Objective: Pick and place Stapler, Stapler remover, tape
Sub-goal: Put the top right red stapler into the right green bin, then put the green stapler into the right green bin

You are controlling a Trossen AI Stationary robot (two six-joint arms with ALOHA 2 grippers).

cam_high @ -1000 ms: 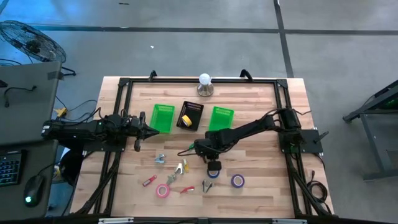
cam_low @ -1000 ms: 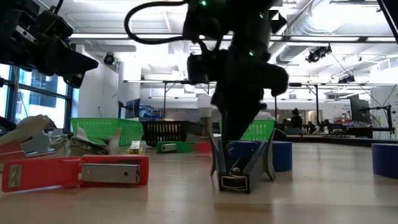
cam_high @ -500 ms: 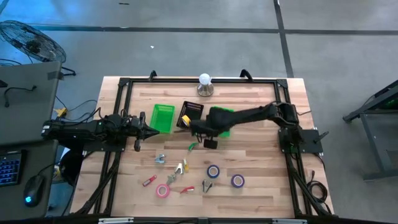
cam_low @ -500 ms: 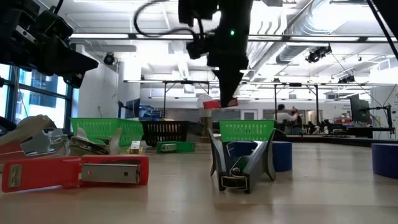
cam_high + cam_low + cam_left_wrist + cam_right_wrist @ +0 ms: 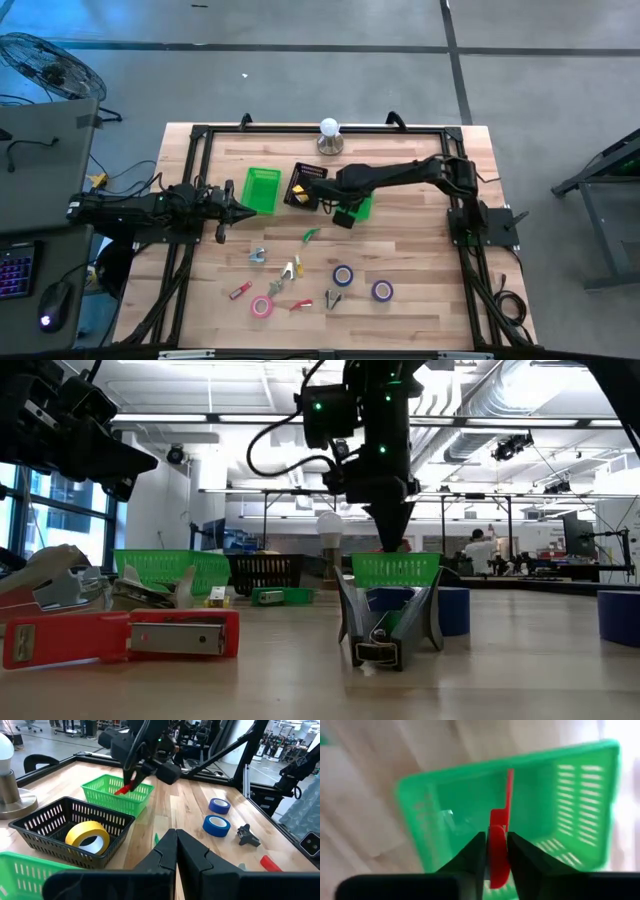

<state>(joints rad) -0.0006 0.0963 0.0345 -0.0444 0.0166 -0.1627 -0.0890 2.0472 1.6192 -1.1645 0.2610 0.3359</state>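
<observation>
Worktop: wooden, with three baskets in a row at the far side and small things spread on the near half.
Right arm: a second ago it was low over the near half, by the blue tape; now it has swung to the far side and hangs over the right green basket.
Right pincer: above the middle of that basket, fingers pressed on a thin red piece, probably a stapler; it has begun to loosen, but the red piece is still between the fingers.
Meaning: the carry is done, I judge; only the drop into the basket is left.
Left pincer: closed, empty, waiting at the left by the left green basket.
Black basket: already holds the yellow tape.
Blue tape, purple tape, pink tape: lie on the near half, not yet sorted.
</observation>
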